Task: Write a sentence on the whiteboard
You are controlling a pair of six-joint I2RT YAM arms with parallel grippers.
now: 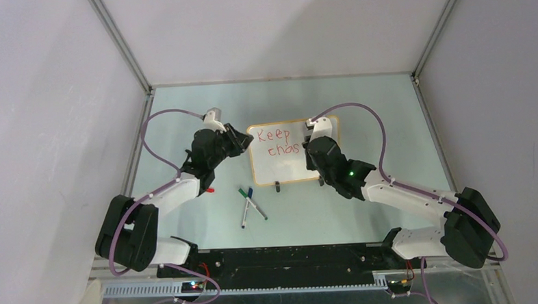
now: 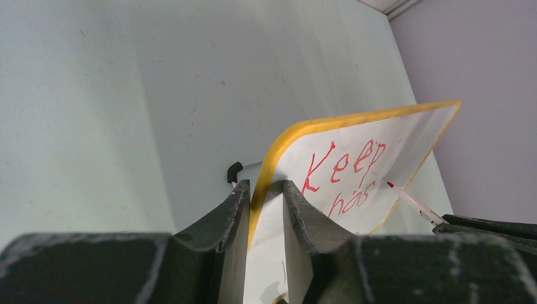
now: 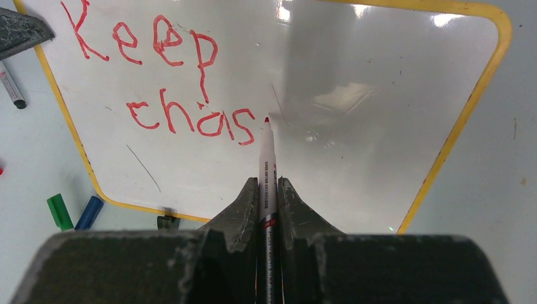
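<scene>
The whiteboard (image 1: pixel 291 168) is located at the centre of the table (image 1: pixel 374 106), between the two arms. Its left edge is clamped between the left fingers (image 2: pixel 228 212). A red marker (image 3: pixel 266 158) is gripped by the closed right fingers (image 3: pixel 244 206), with its tip positioned just right of the last letter. The sentence (image 3: pixel 171 82) is written as far as "Keep chas". A green and a blue marker (image 1: pixel 251 204) are laid on the table near the board's front edge.

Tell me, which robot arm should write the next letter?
Right. The right gripper holds the red marker, tip just past the unfinished sentence on the whiteboard. The left gripper is busy clamping the whiteboard's edge.
</scene>
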